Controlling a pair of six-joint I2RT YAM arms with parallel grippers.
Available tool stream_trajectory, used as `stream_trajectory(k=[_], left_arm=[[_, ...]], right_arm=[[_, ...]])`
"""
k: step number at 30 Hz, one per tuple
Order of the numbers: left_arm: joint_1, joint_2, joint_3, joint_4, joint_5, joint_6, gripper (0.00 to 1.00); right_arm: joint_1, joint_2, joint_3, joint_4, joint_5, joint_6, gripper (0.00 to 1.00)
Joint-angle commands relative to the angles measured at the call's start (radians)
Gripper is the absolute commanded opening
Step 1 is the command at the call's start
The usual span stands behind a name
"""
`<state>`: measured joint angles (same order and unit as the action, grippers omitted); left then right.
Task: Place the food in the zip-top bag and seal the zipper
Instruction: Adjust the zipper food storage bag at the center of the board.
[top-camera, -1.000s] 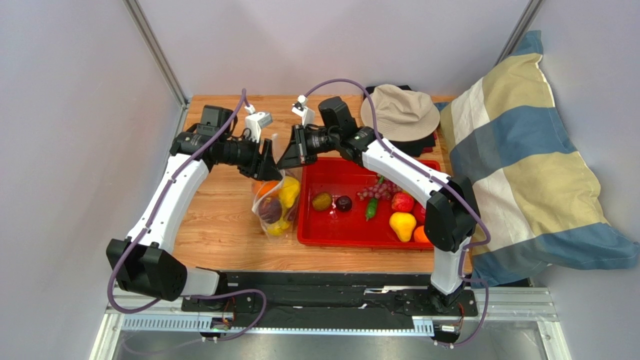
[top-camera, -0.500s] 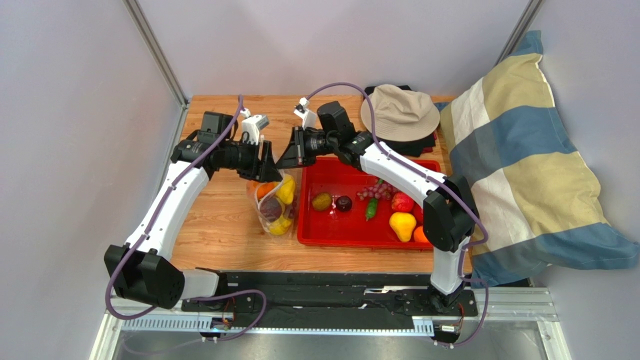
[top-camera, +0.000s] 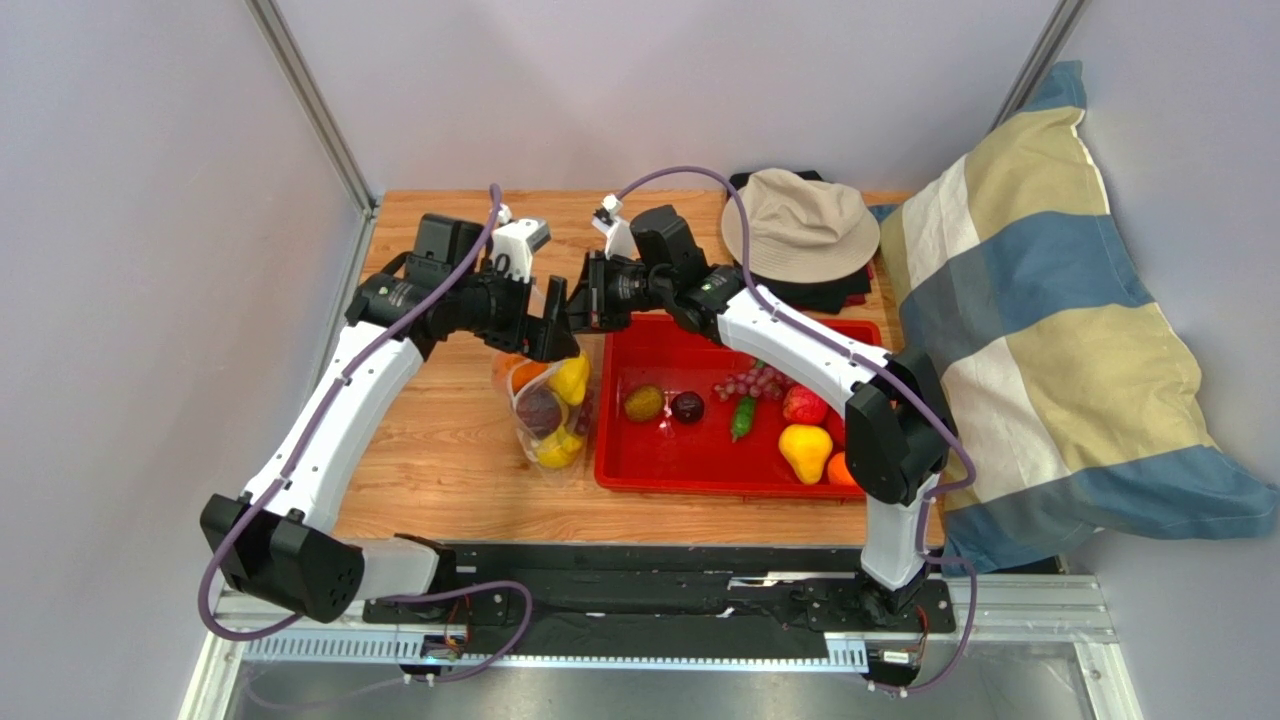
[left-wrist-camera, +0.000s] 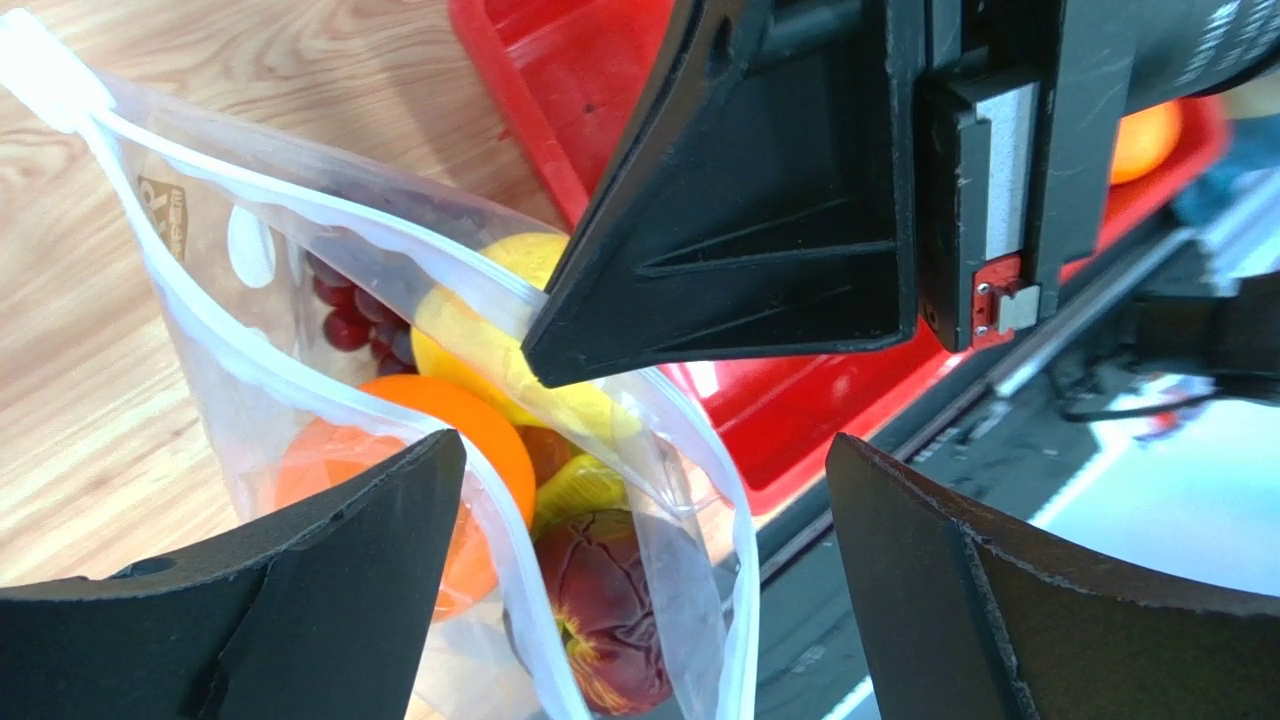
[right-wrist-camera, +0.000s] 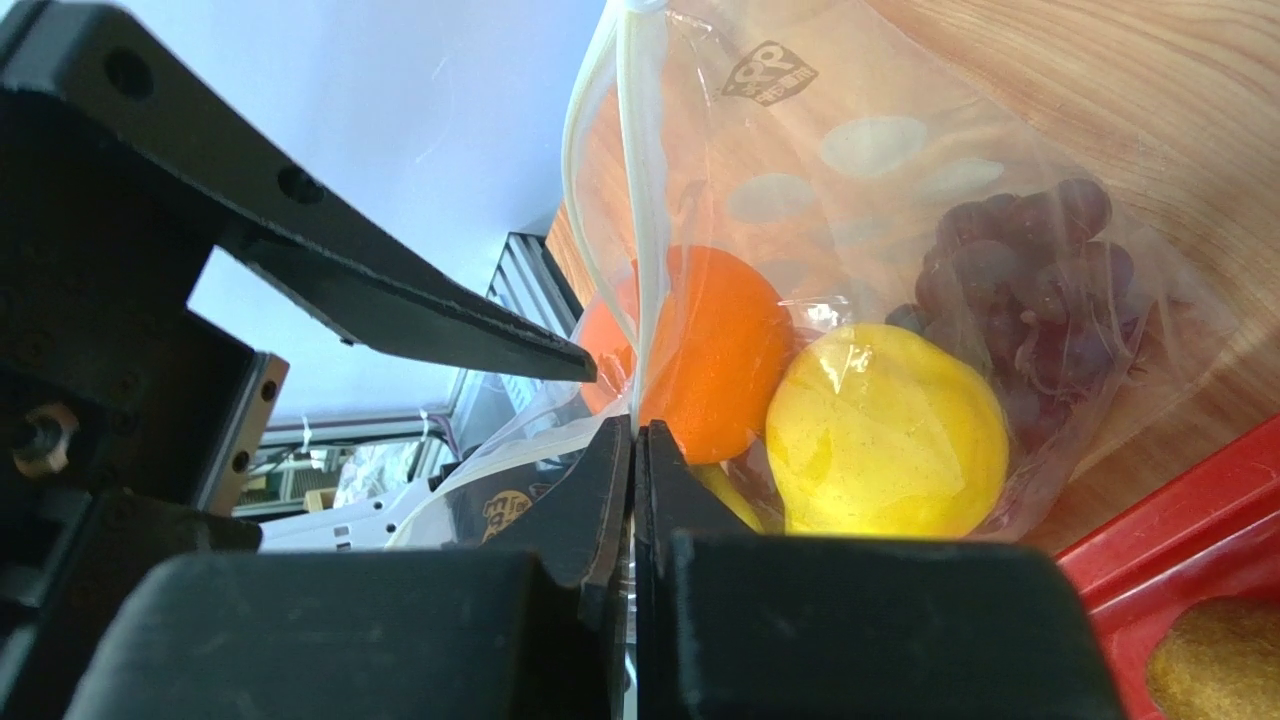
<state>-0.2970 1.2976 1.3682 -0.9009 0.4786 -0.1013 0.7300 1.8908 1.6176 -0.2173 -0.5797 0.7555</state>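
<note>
On the wooden table (top-camera: 436, 435), just left of the red rectangular plastic tray (top-camera: 669, 348), the clear dotted zip-top bag (top-camera: 549, 420) sits upright, mouth up. Right gripper (right-wrist-camera: 634, 443): fingers pressed together on the white press-seal zipper strip (right-wrist-camera: 646, 225) at the bag's rim. Left gripper (left-wrist-camera: 643, 450): fingers spread wide, straddling the bag's mouth; can't tell if they touch the plastic. Zipper halves are apart, so the mouth gapes. Inside the bag: round orange fruit (right-wrist-camera: 706, 353), round yellow fruit (right-wrist-camera: 887, 435), dark purple grape cluster (right-wrist-camera: 1022, 285), dark red plum (left-wrist-camera: 601, 600). Tray holds a yellow pear (top-camera: 806, 450), a red apple (top-camera: 807, 402), a pinkish grape bunch (top-camera: 748, 383) and a few smaller pieces.
</note>
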Motion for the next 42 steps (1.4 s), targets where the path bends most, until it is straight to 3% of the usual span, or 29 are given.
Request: stream_trajectory(k=[1, 5, 7, 9, 10, 12, 13, 14, 16, 17, 18, 20, 21, 24, 29, 33, 42], left_arm=[[-0.063, -0.008, 0.026, -0.015, -0.156, 0.043, 0.99], [-0.074, 0.04, 0.043, -0.055, -0.176, 0.075, 0.99], [-0.074, 0.049, 0.042, -0.069, -0.137, 0.127, 0.93], [-0.076, 0.057, 0.042, -0.095, -0.107, 0.158, 0.78], [-0.074, 0.051, 0.039, -0.111, -0.103, 0.191, 0.64], [-0.074, 0.034, 0.023, -0.113, -0.11, 0.216, 0.51], [-0.074, 0.013, 0.009, -0.116, -0.11, 0.251, 0.39], [-0.073, 0.0, 0.003, -0.119, -0.112, 0.27, 0.32], [-0.074, -0.032, -0.014, -0.131, -0.121, 0.31, 0.08], [-0.074, -0.04, -0.015, -0.141, -0.132, 0.327, 0.02], [-0.074, -0.047, -0.021, -0.151, -0.133, 0.342, 0.0], [-0.074, -0.081, -0.041, -0.181, -0.136, 0.405, 0.0], [-0.074, -0.098, -0.053, -0.184, -0.135, 0.426, 0.0], [-0.074, -0.185, -0.107, -0.174, -0.13, 0.524, 0.0], [-0.074, -0.378, -0.188, -0.164, -0.022, 0.727, 0.0], [-0.077, -0.449, -0.215, -0.177, 0.063, 0.811, 0.0], [-0.086, -0.484, -0.228, -0.21, 0.176, 0.894, 0.0]], right_arm=[[0.002, -0.035, 0.033, 0.074, 0.023, 0.039, 0.0], [-0.003, -0.041, 0.03, 0.117, -0.011, 0.07, 0.0], [-0.003, -0.039, 0.03, 0.13, -0.032, 0.067, 0.0], [-0.011, -0.048, 0.015, 0.128, -0.043, 0.051, 0.0], [-0.015, -0.053, 0.008, 0.125, -0.048, 0.044, 0.0], [-0.029, -0.068, -0.004, 0.118, -0.063, 0.025, 0.0], [-0.033, -0.073, -0.019, 0.118, -0.072, 0.016, 0.0], [-0.046, -0.078, -0.025, 0.118, -0.103, 0.004, 0.03], [-0.06, -0.094, -0.033, 0.093, -0.135, -0.059, 0.21], [-0.081, -0.101, -0.032, 0.076, -0.166, -0.086, 0.28], [-0.095, -0.108, -0.032, 0.058, -0.183, -0.122, 0.45], [-0.144, -0.13, -0.027, 0.03, -0.251, -0.211, 0.57], [-0.158, -0.137, -0.027, 0.018, -0.264, -0.25, 0.68], [-0.193, -0.174, -0.03, -0.048, -0.287, -0.456, 0.79], [-0.198, -0.199, -0.068, -0.074, -0.406, -0.865, 0.83], [-0.198, -0.147, -0.039, -0.076, -0.517, -0.981, 0.85], [-0.141, 0.004, 0.1, -0.019, -0.689, -0.891, 0.86]])
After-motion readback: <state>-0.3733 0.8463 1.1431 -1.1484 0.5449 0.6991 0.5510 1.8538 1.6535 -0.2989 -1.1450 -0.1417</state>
